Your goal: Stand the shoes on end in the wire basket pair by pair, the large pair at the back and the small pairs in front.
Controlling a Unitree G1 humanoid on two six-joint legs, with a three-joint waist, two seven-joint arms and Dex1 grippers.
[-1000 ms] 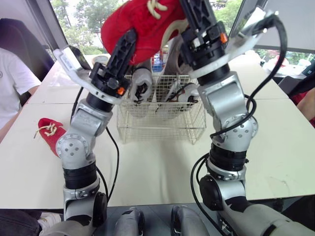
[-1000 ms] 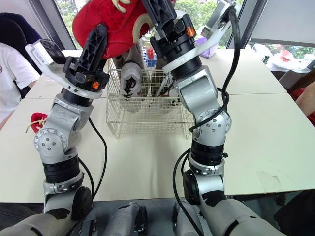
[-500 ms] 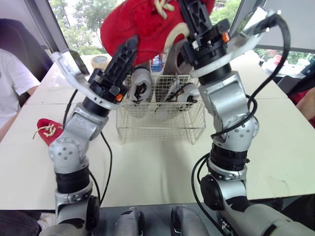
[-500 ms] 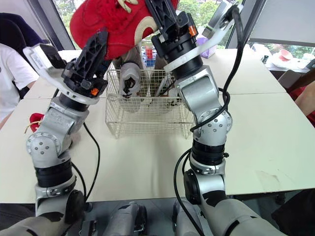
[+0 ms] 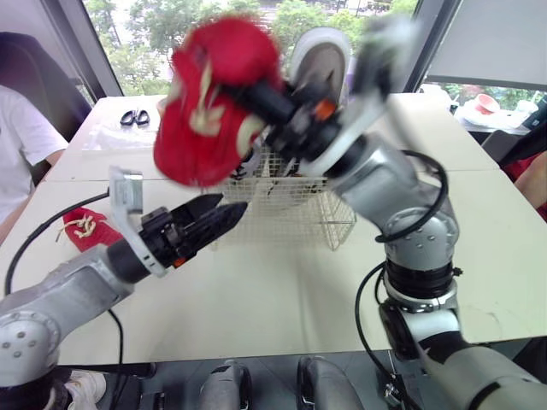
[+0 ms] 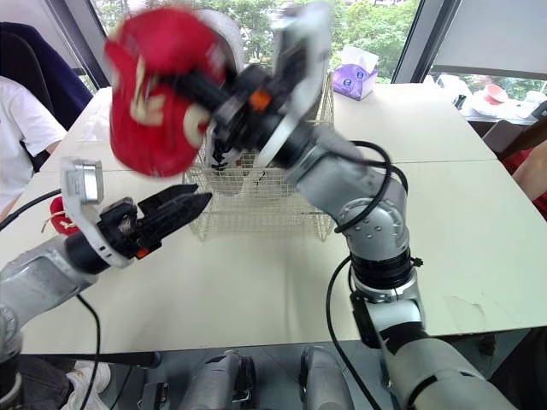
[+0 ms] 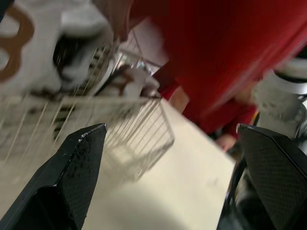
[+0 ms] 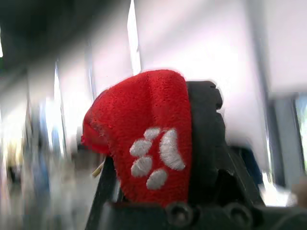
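A large red shoe (image 5: pixel 214 94) with cream laces hangs in the air above and left of the wire basket (image 5: pixel 329 224). My right gripper (image 5: pixel 256 96) is shut on it, and the right wrist view shows the red fabric (image 8: pixel 144 139) pinched between the fingers (image 8: pixel 207 139). Well below the shoe, my left gripper (image 5: pixel 224 207) hovers over the table in front of the basket, open and holding nothing; its fingers (image 7: pixel 76 163) stand wide apart. White shoes (image 6: pixel 224 149) stand in the basket, and a grey sole (image 5: pixel 320 58) rises behind. A second red shoe (image 5: pixel 85 229) lies on the table at the left.
A person in a white shirt (image 5: pixel 21 145) sits at the left edge. Scissors (image 5: pixel 132 118) lie on the far table, and a tissue box (image 6: pixel 357 79) stands at the back right. Bare tabletop (image 5: pixel 282 290) stretches in front of the basket.
My left gripper opened, let go of the red shoe and dropped toward the table. The right gripper closed on the shoe and swung it to the left.
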